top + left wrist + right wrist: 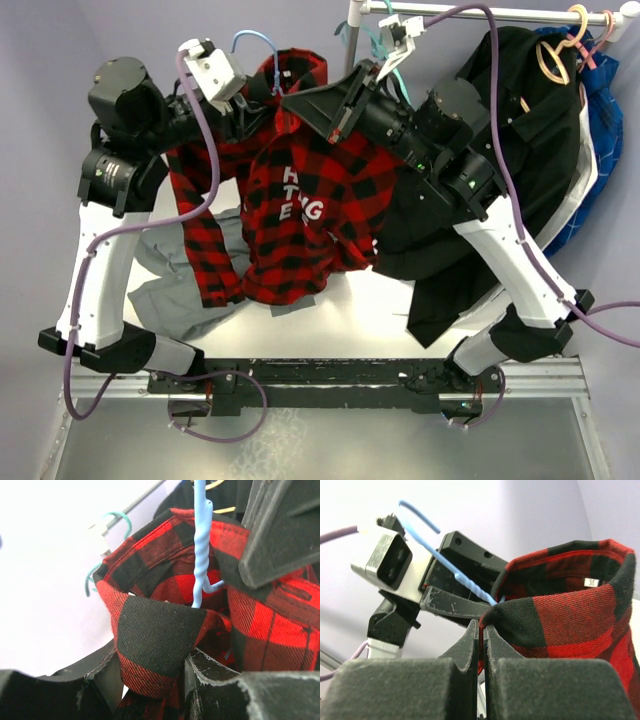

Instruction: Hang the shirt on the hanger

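The red-and-black plaid shirt (300, 220) hangs between both grippers above the table, white letters showing. The pale blue hanger (255, 38) sticks its hook up out of the collar. Its frame is hidden inside the shirt. My left gripper (262, 95) is shut on a fold of the collar (155, 635), just below the hanger's twisted neck (200, 555). My right gripper (290, 100) is shut on the collar edge (570, 615), jaws nearly touching (483, 625), beside the hanger neck (450, 565). The two grippers are close together at the collar.
A plain grey shirt (170, 290) lies on the table under the plaid one. A black shirt (520, 130) and a blue garment (600, 110) hang on the rail (500, 12) at the back right, with a teal hanger (395, 60) and a tan hanger (555, 60).
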`<state>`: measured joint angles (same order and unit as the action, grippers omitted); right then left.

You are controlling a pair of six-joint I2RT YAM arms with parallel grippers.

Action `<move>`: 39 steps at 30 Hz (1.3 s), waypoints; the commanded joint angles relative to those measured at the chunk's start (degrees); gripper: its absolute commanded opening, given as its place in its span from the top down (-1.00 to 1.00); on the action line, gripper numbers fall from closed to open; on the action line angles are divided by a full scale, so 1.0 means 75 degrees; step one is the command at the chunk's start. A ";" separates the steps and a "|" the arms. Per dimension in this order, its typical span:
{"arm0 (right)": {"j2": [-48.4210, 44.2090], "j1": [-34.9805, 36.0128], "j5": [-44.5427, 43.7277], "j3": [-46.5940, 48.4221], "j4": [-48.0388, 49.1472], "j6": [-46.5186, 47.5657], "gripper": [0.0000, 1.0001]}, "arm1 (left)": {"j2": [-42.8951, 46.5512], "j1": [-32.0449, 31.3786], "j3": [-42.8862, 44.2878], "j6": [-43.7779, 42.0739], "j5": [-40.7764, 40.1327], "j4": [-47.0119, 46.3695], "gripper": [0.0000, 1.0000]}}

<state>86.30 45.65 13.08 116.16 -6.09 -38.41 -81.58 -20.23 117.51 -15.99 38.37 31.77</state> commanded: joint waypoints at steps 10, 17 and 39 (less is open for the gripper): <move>-0.1394 0.0067 0.0046 -0.4107 0.1947 -0.0090 1.00 | 0.0763 -0.0004 -0.1953 -0.0680 0.0267 0.0088 1.00; -0.2532 0.0060 -0.0012 -0.6843 0.2258 0.0042 1.00 | 0.1068 0.0000 -0.3287 -0.1304 0.0633 0.0440 1.00; -0.5995 0.0054 -0.0604 -0.8163 -0.1053 0.4710 -0.99 | 0.0797 0.0002 -0.4301 -0.3419 0.2146 0.1557 1.00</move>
<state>45.19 45.87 10.76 57.30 -2.96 -19.35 -76.34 -20.27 85.69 -37.43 49.19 44.60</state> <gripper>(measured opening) 0.994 0.436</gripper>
